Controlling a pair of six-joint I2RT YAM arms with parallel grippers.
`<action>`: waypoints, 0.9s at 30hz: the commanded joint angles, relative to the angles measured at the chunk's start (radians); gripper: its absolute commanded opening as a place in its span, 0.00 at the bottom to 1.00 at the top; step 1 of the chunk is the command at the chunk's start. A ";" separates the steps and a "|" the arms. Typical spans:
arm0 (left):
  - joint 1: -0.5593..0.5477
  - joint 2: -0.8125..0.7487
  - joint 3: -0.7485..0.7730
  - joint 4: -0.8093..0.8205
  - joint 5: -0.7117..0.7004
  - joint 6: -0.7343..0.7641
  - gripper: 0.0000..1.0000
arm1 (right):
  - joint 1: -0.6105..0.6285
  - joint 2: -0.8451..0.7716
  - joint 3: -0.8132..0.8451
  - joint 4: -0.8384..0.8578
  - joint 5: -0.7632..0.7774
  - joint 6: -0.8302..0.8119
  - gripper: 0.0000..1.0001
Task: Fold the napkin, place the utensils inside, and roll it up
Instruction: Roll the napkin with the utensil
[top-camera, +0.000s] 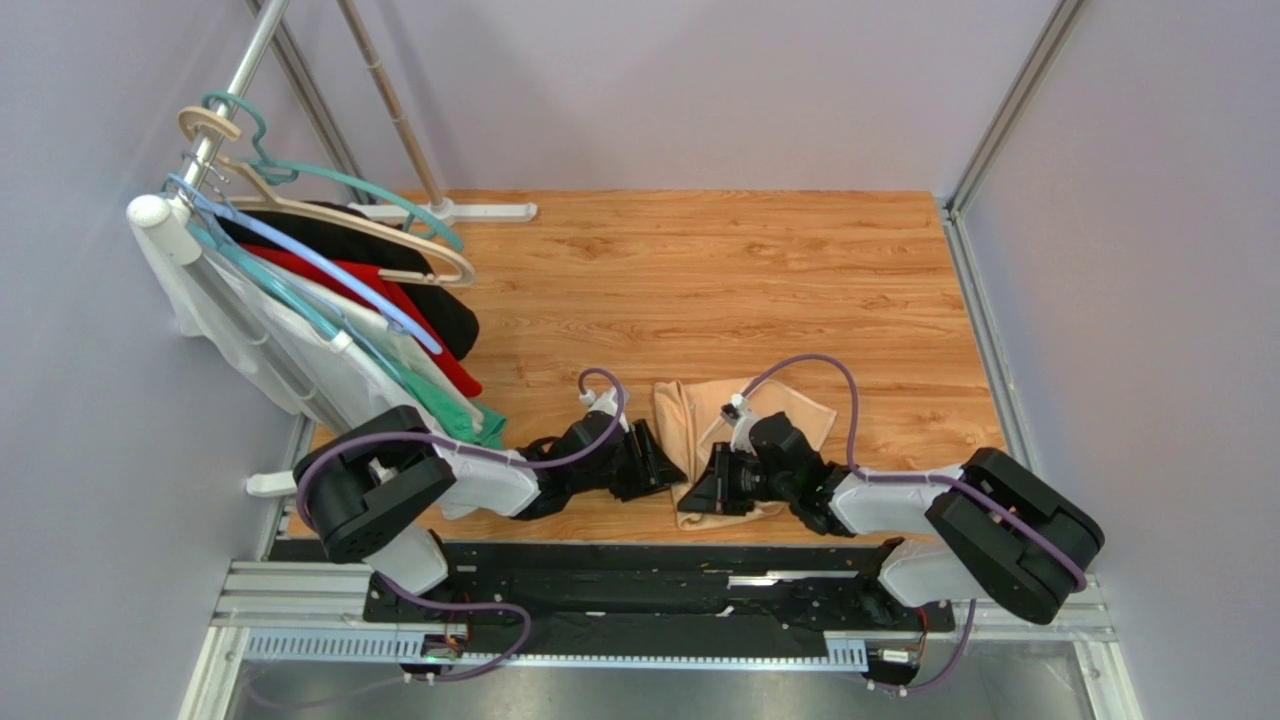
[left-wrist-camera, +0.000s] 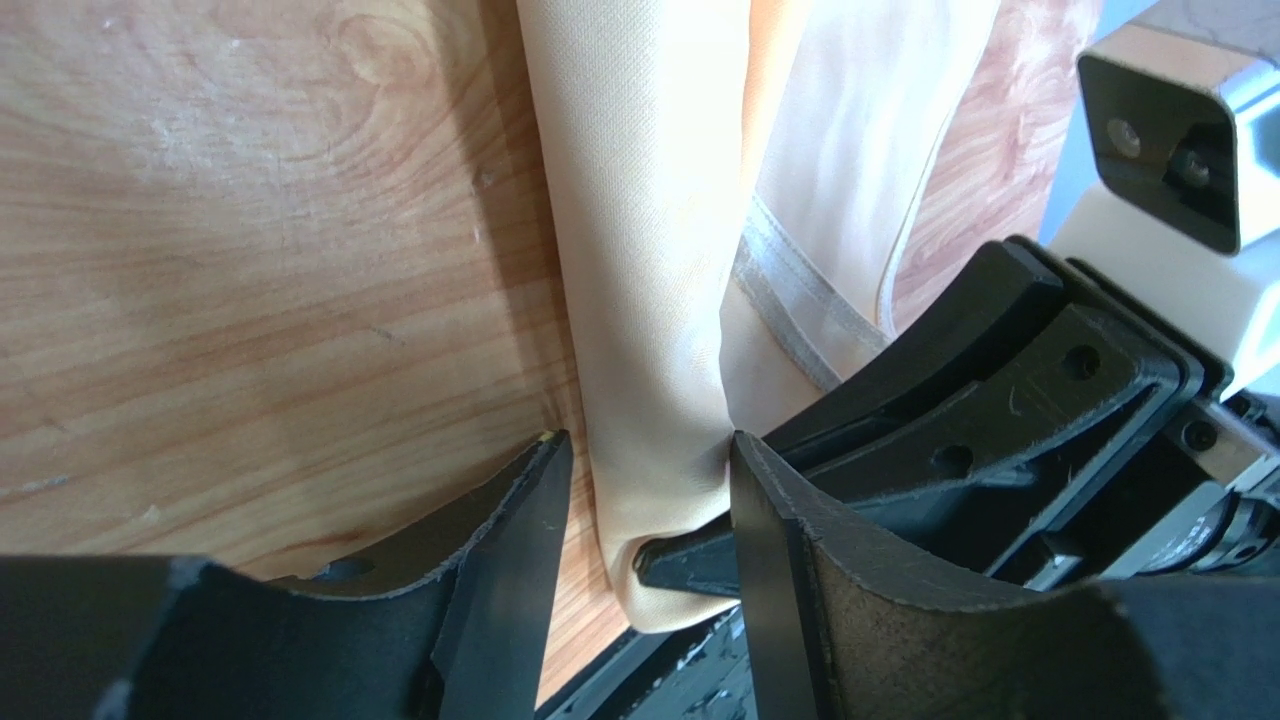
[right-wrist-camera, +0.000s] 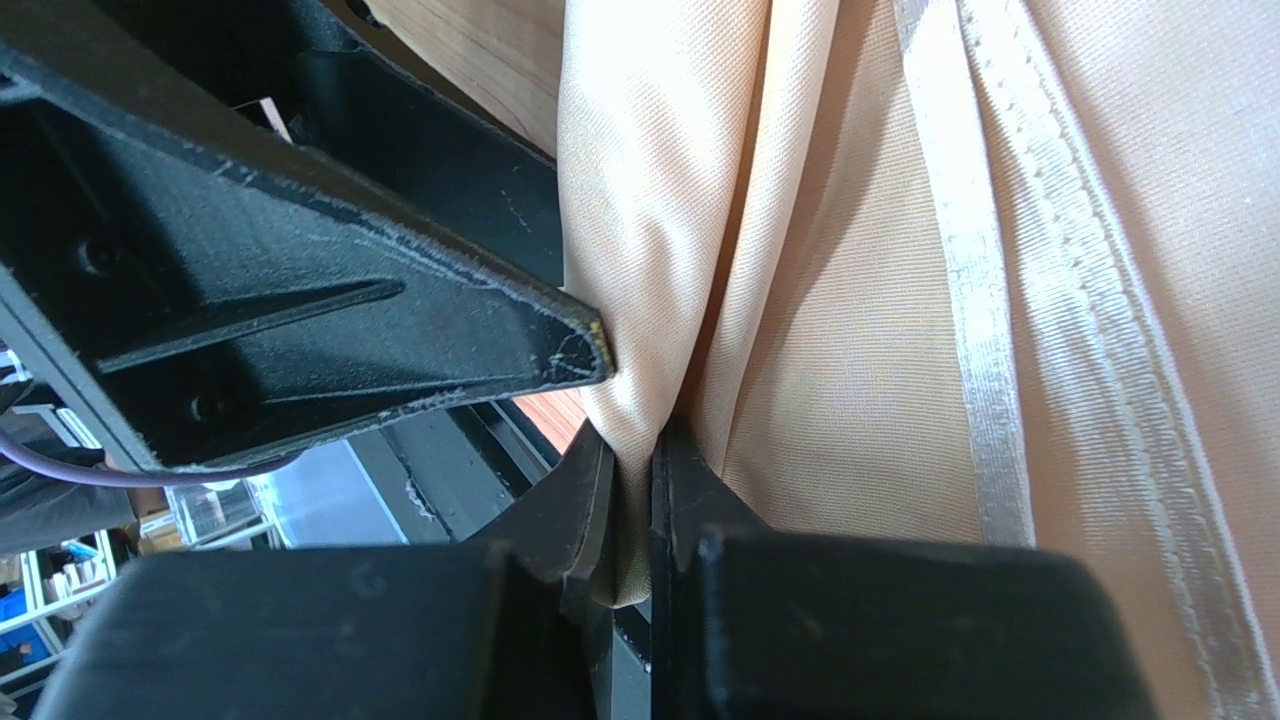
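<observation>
Peach napkin (top-camera: 679, 420) lies bunched and partly folded at the table's (top-camera: 721, 270) near edge, about mid-width. Its loose folds run toward the table's far side. Both arms reach low over the table's near edge and meet at the napkin's near end.

The right gripper (right-wrist-camera: 639, 443) is clamped on a gathered fold of napkin, tips pressed together with cloth between them. Cloth fans out from the pinch. A stitched hem band (right-wrist-camera: 977, 300) runs along the cloth beside the pinch.

The left gripper (left-wrist-camera: 648, 438) has its jaws spread, straddling a rounded folded edge of the napkin. One finger (left-wrist-camera: 766, 555) touches the cloth; the other looks just off it. The fold between them is not pressed flat, so there is no grip here. Cannot tell if the cloth is lifted off the table at this spot.

The two grippers sit just beside each other at the table's near edge, tips almost touching. In the left wrist view the right gripper's black tip shows at the fold's near end, right by the left jaws.

Garments (top-camera: 406, 300) hang at the table's far-left corner, well apart from the napkin. Purple cables (top-camera: 812, 360) loop over the arms.
</observation>
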 joint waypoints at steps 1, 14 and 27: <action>-0.001 0.057 -0.015 -0.007 -0.060 -0.009 0.53 | 0.007 0.003 -0.018 0.063 0.046 -0.005 0.00; -0.001 0.125 -0.027 0.083 -0.063 -0.035 0.24 | 0.016 0.080 -0.023 0.169 0.023 0.012 0.00; 0.002 0.099 0.071 -0.151 -0.094 0.130 0.00 | 0.021 0.059 0.024 0.062 0.043 -0.032 0.17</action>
